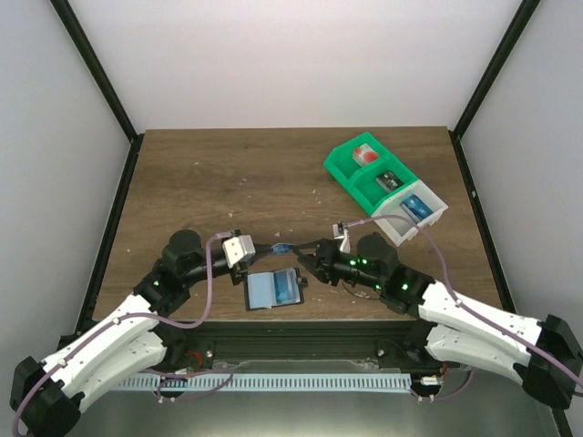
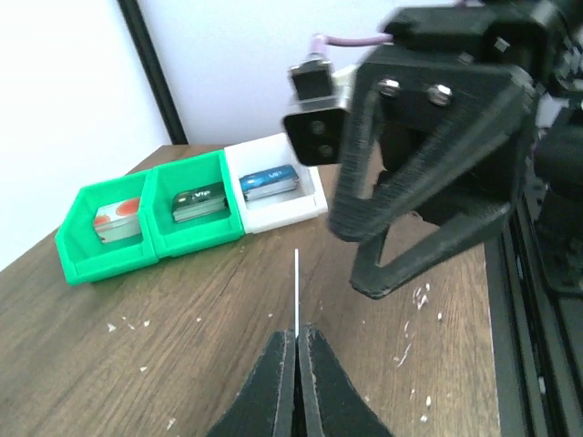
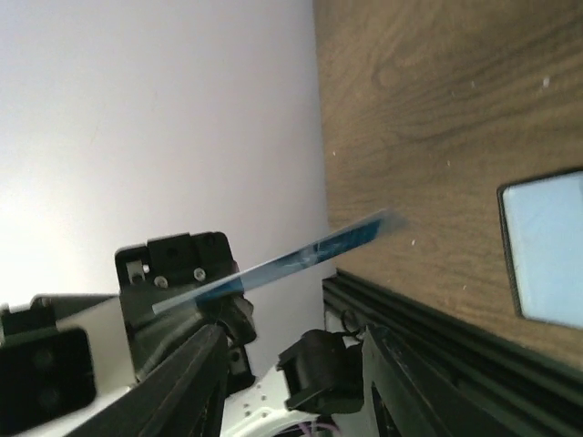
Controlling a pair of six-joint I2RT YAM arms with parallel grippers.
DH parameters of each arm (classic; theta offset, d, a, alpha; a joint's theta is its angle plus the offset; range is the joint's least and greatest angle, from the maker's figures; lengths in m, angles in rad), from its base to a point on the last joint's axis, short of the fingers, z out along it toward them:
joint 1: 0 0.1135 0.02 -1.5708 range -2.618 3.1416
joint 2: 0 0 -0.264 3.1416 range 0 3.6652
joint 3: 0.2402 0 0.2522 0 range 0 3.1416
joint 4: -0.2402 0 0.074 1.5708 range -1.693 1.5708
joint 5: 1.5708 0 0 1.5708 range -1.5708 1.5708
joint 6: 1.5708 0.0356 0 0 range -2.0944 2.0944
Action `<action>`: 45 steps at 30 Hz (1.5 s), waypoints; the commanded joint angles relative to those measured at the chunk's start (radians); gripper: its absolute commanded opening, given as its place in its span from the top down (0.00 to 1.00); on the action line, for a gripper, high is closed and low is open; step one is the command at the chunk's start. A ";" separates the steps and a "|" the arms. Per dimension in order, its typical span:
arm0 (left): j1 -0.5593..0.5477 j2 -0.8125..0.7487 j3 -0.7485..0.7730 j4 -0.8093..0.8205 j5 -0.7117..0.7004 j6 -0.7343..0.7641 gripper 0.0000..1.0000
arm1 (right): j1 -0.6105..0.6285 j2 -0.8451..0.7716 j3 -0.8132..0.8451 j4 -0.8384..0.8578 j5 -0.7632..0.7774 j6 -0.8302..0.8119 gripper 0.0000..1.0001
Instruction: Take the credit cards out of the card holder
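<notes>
The card holder (image 1: 261,291) lies open on the table near the front edge, pale blue-grey with black edging; a brighter blue credit card (image 1: 286,289) shows in its right half. Its corner also shows in the right wrist view (image 3: 547,246). My left gripper (image 1: 271,248) is shut on another blue credit card (image 1: 281,248), held above the table behind the holder. That card is edge-on in the left wrist view (image 2: 297,287), between my shut fingertips (image 2: 297,335). My right gripper (image 1: 304,260) is open and empty, just right of the held card (image 3: 301,257), its jaws partly spread.
A green-and-white compartment bin (image 1: 350,169) with small items stands at the back right, also seen in the left wrist view (image 2: 71,250). Small white crumbs dot the wooden table (image 1: 228,173). The black front rail (image 3: 428,319) runs close under the grippers.
</notes>
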 commanded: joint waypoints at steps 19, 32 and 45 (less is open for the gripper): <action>0.003 -0.081 -0.109 0.311 -0.098 -1.458 1.00 | -0.005 -0.199 -0.290 0.448 -0.078 -0.460 0.60; 0.002 -0.046 -0.196 0.440 -0.072 -1.634 1.00 | -0.004 -0.043 -0.271 0.606 -0.122 -0.334 0.63; 0.003 -0.066 -0.179 0.372 -0.129 -1.595 1.00 | -0.005 0.016 -0.245 0.558 -0.144 -0.246 0.60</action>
